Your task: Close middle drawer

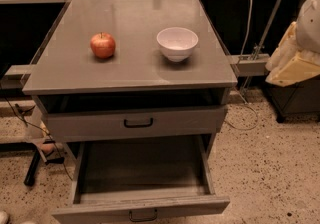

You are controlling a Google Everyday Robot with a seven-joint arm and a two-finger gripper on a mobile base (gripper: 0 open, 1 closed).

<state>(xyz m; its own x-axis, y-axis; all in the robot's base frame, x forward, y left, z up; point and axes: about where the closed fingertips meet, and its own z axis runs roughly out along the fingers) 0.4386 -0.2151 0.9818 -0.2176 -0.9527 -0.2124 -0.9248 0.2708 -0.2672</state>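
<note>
The middle drawer (142,211) is pulled far out at the bottom of the grey cabinet. Its low flat front with a small black loop handle (142,215) is near the lower edge of the view, and its deep grey box (142,165) is empty. The taller-fronted top drawer (135,123) above it stands slightly out. My gripper (294,63) is a cream and white shape at the right edge, level with the cabinet top. It is well to the right of the cabinet and apart from both drawers. The lowest drawer is hidden.
A red apple (102,45) and a white bowl (177,43) sit on the cabinet top (130,68). A cable and metal stand (260,28) are at the right behind the cabinet. A dark bar and wires (35,165) lie on the speckled floor at the left.
</note>
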